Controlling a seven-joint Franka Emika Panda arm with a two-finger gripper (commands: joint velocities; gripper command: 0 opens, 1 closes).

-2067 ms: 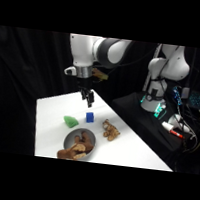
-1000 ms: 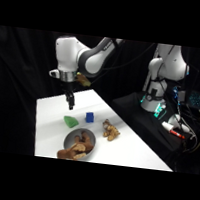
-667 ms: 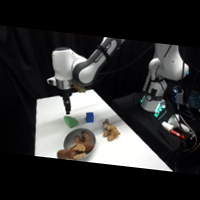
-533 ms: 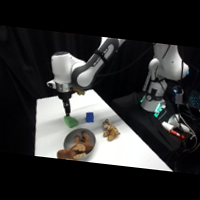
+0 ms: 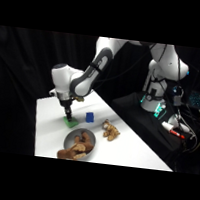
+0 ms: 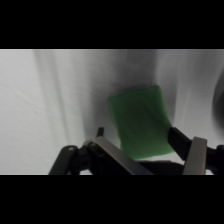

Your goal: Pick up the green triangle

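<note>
Side view. The gripper [image 5: 68, 115] stands low over the near-left part of the white table [image 5: 127, 149], directly above the green triangle [image 5: 68, 122], whose bright edge shows just beneath the fingertips. This placement suits a straight top-down grasp. The blue cube [image 5: 89, 117] sits just beside it to the right, clear of the fingers. A grey bowl [image 5: 81, 137] holding brown items lies nearer the camera, and a further brown object [image 5: 109, 131] rests on the table to its right; both are apart from the working spot.

Compared with the frame two seconds earlier, when the gripper hung high over the blue cube, the arm has swung left and descended to the triangle.

Wrist view. The green triangle [image 6: 141, 122] lies flat on the table, between the two fingers [image 6: 196, 155], which stand spread on either side of it. The fingers are released and do not appear to press its faces. The straddling pose looks like preparation for closing, so the lift is judged not yet begun.
</note>
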